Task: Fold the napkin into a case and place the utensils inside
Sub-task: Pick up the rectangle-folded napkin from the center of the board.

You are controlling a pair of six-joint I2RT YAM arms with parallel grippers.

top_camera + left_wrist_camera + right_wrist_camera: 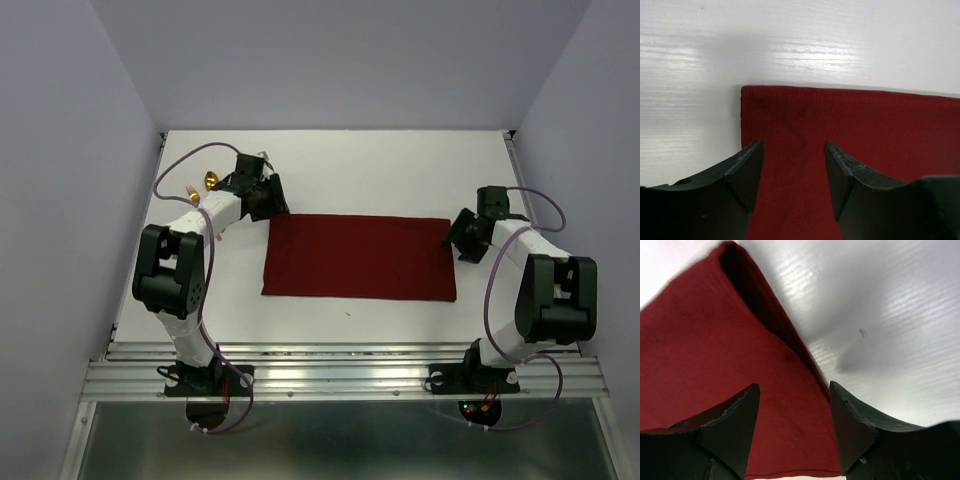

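The dark red napkin (358, 257) lies flat mid-table as a wide oblong, apparently folded once. My left gripper (272, 206) is open over its far left corner; in the left wrist view the open gripper (792, 147) has cloth (850, 125) between its fingers and holds nothing. My right gripper (458, 238) is open at the napkin's right edge; in the right wrist view the gripper (794, 387) straddles the cloth's (715, 340) right edge, empty. The gold spoon (211, 181) and gold fork (192, 192) lie at the far left, beside my left arm. No narrow case shows.
The white table (360, 170) is walled by pale lilac panels at the back and both sides. A metal rail (340, 375) runs along the near edge, where both arm bases stand. Cables loop off each arm.
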